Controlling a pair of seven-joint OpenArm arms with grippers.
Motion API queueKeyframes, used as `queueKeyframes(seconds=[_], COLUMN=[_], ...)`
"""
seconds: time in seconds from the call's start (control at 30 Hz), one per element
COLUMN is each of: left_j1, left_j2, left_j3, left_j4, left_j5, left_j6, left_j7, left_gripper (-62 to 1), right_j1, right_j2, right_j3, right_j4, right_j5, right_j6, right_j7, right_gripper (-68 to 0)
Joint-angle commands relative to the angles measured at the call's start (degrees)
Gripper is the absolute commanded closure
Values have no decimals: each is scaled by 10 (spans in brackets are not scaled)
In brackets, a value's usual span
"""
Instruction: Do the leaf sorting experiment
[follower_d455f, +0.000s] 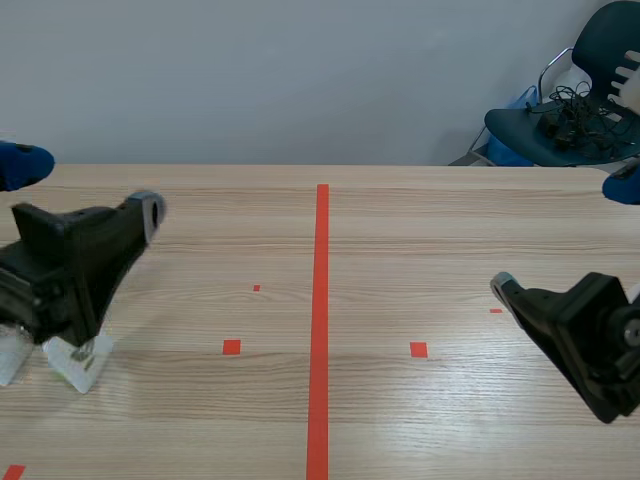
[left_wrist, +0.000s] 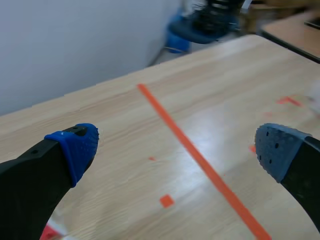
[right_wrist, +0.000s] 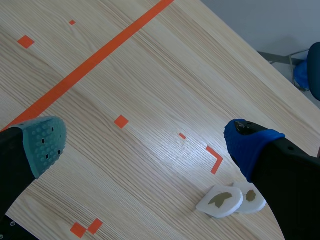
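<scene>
Left gripper (left_wrist: 175, 150) and right gripper (right_wrist: 146, 144) hung over the table (follower_d455f: 420, 250), jaws wide open and empty, apparently poised to begin, while two overlapping leaf cards (right_wrist: 222, 201) lay beside the right one's finger.

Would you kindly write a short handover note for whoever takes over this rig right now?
Left gripper: open, holding nothing, above the table.
Right gripper: open, holding nothing.
Things: two white leaf tiles lie side by side and touching, near the orange-red corner mark, beside the right gripper's blue-padded finger. Some white pieces lie under the left arm in the scene view; I cannot tell whether they are also leaf tiles.
Done: nothing picked up and no sorting visible.
Left: apparently the whole sort, starting with the first pick.
</scene>
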Motion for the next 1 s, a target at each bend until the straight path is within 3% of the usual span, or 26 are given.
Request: queueKeyframes(seconds=[0.0, 0.17, 0.47, 0.5, 0.63, 0.7, 0.97], left_j1=[20, 69, 74, 74, 74, 74, 74], left_j2=[-9, -27, -28, -28, -28, -28, -36], left_j3=[3, 3, 2, 2, 0, -8, -39], left_j4=[-14, -14, -14, -14, -14, -13, -7], left_j5=[-9, -43, -38, -38, -38, -39, -69], left_j6=[-9, -24, -24, -24, -24, -24, -28], left_j7=[-4, -2, -8, -8, -8, -8, -3], left_gripper=[-623, -623, -623, -623, -623, -623, -623], right_j1=[2, -15, -16, -16, -28, -37, -81], right_j2=[3, 3, 3, 3, 3, 3, 2], right_j3=[5, 5, 4, 4, 5, 5, 5], right_j4=[2, 2, 2, 2, 2, 2, -12], right_j5=[2, 2, 13, 21, 49, 49, 43], right_j6=[-2, -2, 2, -2, -89, -115, -115], right_j7=[12, 12, 5, 6, 43, 68, 172], right_gripper=[-679, -679, -679, -679, -679, -679, -679])
